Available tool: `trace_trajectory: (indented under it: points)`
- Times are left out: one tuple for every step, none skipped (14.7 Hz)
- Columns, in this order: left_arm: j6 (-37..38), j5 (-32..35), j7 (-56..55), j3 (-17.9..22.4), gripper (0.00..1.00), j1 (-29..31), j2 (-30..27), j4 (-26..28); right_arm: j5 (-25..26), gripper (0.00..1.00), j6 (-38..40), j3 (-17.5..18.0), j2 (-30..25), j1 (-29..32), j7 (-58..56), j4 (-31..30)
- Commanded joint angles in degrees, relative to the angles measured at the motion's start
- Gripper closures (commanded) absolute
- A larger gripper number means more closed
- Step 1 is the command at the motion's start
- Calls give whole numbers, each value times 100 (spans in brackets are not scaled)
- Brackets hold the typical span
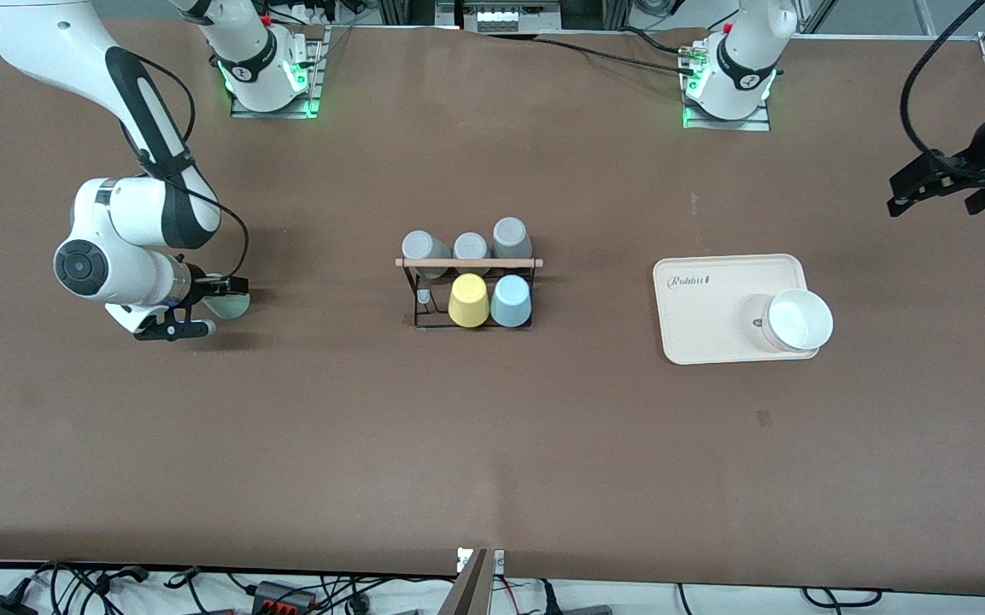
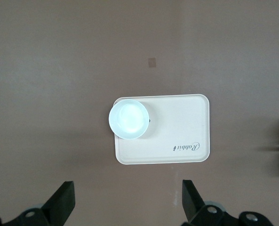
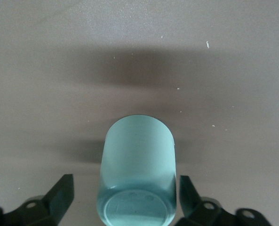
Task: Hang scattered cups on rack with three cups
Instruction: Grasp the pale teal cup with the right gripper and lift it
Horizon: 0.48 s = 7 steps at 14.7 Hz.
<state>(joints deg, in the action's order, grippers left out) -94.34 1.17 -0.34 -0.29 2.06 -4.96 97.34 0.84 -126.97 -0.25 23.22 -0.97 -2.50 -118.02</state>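
The pale mint green cup (image 1: 231,304) stands upside down on the table at the right arm's end, its base toward the wrist camera (image 3: 137,183). My right gripper (image 1: 208,306) is low at the table, open, with one finger on each side of the cup (image 3: 125,190), not closed on it. The light blue cup (image 1: 510,301) hangs upside down on the black wire rack (image 1: 420,299) beside a yellow cup (image 1: 468,300). My left gripper (image 1: 894,196) is open and empty, high up at the left arm's end (image 2: 128,193).
Three grey cups (image 1: 471,246) hang on the rack's row farther from the front camera, under the wooden rod (image 1: 468,262). A beige tray (image 1: 706,307) holds a white cup (image 1: 798,319); both show in the left wrist view (image 2: 177,136).
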Motion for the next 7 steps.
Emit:
trace_trajectory:
  points:
    - [-14,-117,166,55,0,-4,-145,101,-14,51,-3,7,-19,-17,92,-19]
    - [-6,-117,166,64,0,-4,-145,101,-14,65,15,7,-37,-17,92,-1]
    - [38,-117,184,81,0,-4,-145,101,-14,68,41,7,-72,-26,92,33]
    - [125,-117,166,81,0,-4,-145,75,-14,75,128,16,-107,-44,92,121]
    - [178,-117,114,29,0,-4,-145,57,-22,76,346,42,-142,-52,101,278]
    - [205,-117,105,11,0,-4,-154,5,-22,78,705,182,-143,-61,101,663]
    - [345,-108,105,11,0,-4,-154,-118,-22,78,1118,296,-125,-61,110,1067]
